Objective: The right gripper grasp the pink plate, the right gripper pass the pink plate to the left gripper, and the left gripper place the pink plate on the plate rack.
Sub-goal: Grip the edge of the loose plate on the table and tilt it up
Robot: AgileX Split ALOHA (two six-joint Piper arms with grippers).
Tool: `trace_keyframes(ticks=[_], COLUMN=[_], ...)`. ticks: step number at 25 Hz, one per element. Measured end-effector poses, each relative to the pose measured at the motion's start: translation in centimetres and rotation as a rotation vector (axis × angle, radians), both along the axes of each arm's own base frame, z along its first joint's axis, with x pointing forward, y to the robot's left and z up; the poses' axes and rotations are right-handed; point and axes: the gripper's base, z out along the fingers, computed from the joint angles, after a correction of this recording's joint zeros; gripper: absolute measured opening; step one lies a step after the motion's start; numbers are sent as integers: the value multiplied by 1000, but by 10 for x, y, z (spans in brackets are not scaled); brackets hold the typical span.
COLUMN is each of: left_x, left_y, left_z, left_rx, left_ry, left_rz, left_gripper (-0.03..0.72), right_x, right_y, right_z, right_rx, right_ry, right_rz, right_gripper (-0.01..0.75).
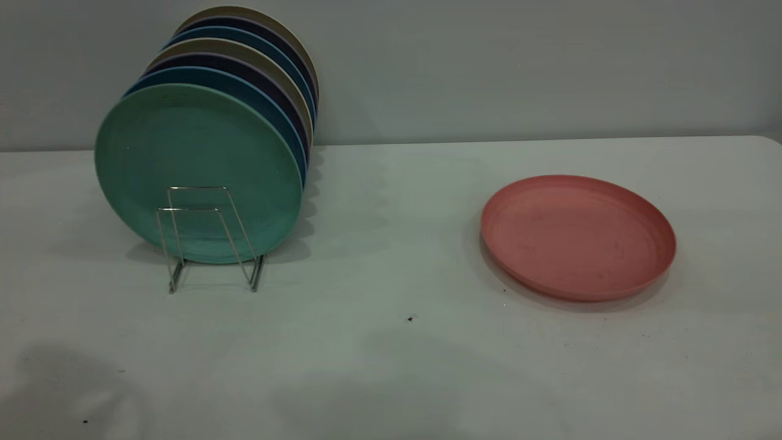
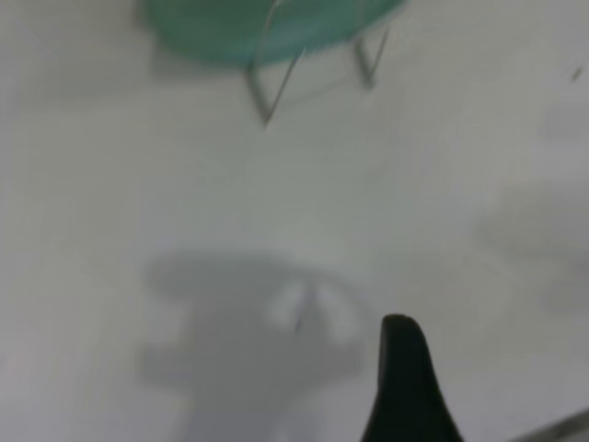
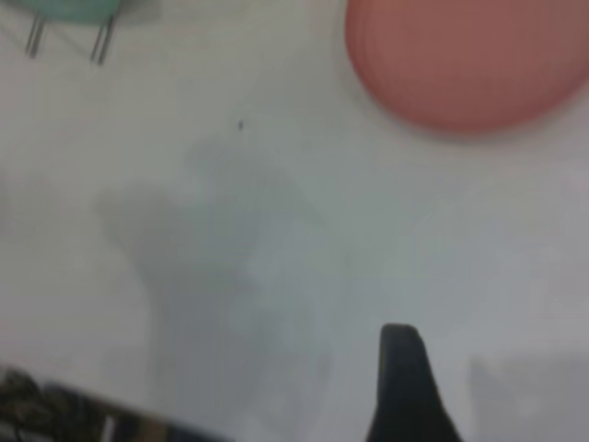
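On the table's right side: the pink plate (image 1: 578,237) lies flat, nothing touching it, well apart from the rack.
Table (image 1: 391,342): white, with a few dark specks.
Plate rack (image 1: 211,238): silver wire, at the left, with two front loops bare.
Teal-green plate (image 1: 198,173): upright in the rack, foremost of a row of blue, purple and beige plates.
Left gripper (image 2: 408,387): one black finger shows above bare table; whether it is released or clenched cannot be told.
Right gripper (image 3: 407,387): one black finger shows, short of the pink plate (image 3: 469,60); its hold likewise cannot be told.

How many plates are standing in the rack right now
7 show: the teal-green plate stands at the front of the plate rack, with six rims stepping back behind it. More may be hidden. The pink plate lies flat on the table.
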Motion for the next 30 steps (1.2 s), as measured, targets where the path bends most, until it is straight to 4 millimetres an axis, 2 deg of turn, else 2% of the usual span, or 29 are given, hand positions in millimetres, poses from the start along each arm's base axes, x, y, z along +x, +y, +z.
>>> trace_keyframes(ticks=[8, 13, 19, 24, 30], left_x=[59, 97, 134, 150, 148], left_y=[-22, -35, -75, -108, -137], left_z=[-31, -46, -72, -98, -117], left_rx=[-219, -345, -357, -347, -326], left_ry=[31, 32, 56, 110, 138], left_rz=[-85, -56, -127, -176, -246], left_gripper=[516, 516, 516, 516, 516], right_x=[83, 132, 179, 206, 225], right_y=[3, -2, -5, -23, -59], right_z=[-50, -88, -135, -169, -197], right_rx=[136, 127, 104, 142, 229], right_ry=[178, 250, 324, 383, 435], right_rz=[-39, -93, -87, -130, -186], right_gripper=[506, 506, 504, 503, 503])
